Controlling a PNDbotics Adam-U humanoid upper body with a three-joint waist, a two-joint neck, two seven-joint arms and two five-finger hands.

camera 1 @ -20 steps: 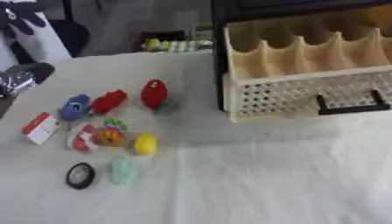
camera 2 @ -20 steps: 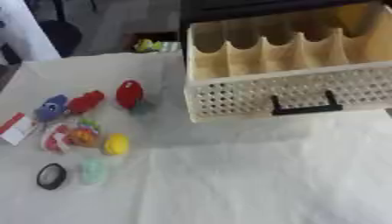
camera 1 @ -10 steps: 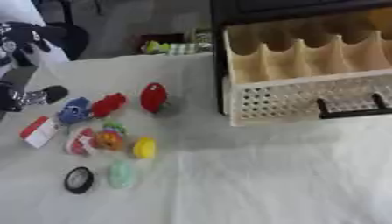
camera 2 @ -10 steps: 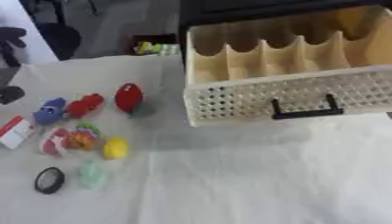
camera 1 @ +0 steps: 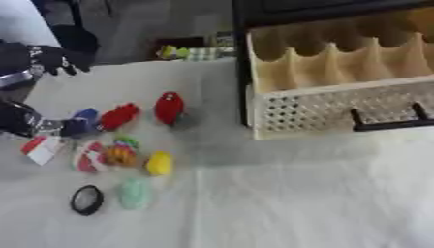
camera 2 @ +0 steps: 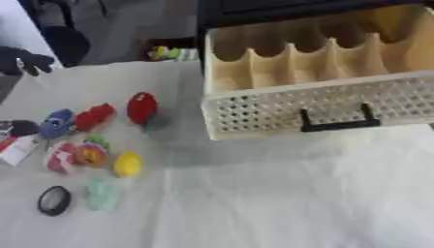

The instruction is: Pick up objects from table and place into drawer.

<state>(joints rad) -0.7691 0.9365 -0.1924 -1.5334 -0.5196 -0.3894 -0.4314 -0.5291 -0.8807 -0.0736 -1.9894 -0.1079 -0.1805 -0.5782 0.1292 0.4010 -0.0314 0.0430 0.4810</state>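
Small toys lie in a cluster on the left of the white cloth: an upright red oval [camera 1: 169, 107], a red piece [camera 1: 118, 116], a blue piece [camera 1: 81, 121], a red and white packet [camera 1: 42, 148], an orange and green piece [camera 1: 121, 154], a yellow piece [camera 1: 159, 163], a pale green piece [camera 1: 134, 193] and a black ring [camera 1: 86, 199]. The cream drawer [camera 1: 297, 109] stands pulled out at the right, its compartments bare, with a black handle [camera 1: 388, 121]. My left hand [camera 1: 47, 57] reaches in from the left edge, open, its lower part close beside the blue piece. It holds nothing.
A dark cabinet [camera 1: 322, 7] sits above the drawer. Green and yellow items [camera 1: 191, 51] lie beyond the table's far edge. The white cloth [camera 1: 297, 193] stretches in front of the drawer.
My left hand has come further in from the left edge and lower, toward the blue piece. The toys and the drawer have stayed put.
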